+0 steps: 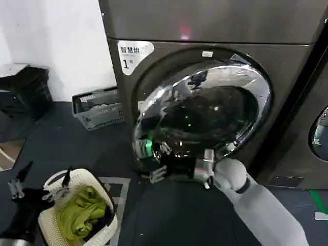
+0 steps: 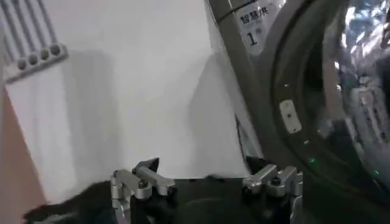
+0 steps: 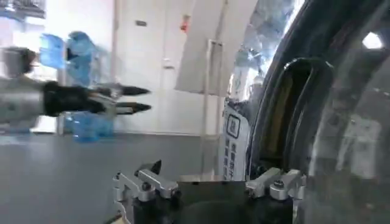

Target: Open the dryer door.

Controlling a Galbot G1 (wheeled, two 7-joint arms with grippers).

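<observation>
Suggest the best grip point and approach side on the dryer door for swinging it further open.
Grip the dryer door on its chrome rim at the lower left free edge, where it has lifted off the cabinet. Come from the left side, one finger behind the rim. The right claw already sits open there. The left claw waits by the laundry basket.

Place: a laundry room.
Big machine: a dryer (image 1: pixel 215 77) with a round door (image 1: pixel 202 110).
Next machine: another one beside it (image 1: pixel 315 128).
Clothes: a white basket (image 1: pixel 77 210) holds green laundry (image 1: pixel 79 210).
Floor: a grey crate (image 1: pixel 97 107).
</observation>
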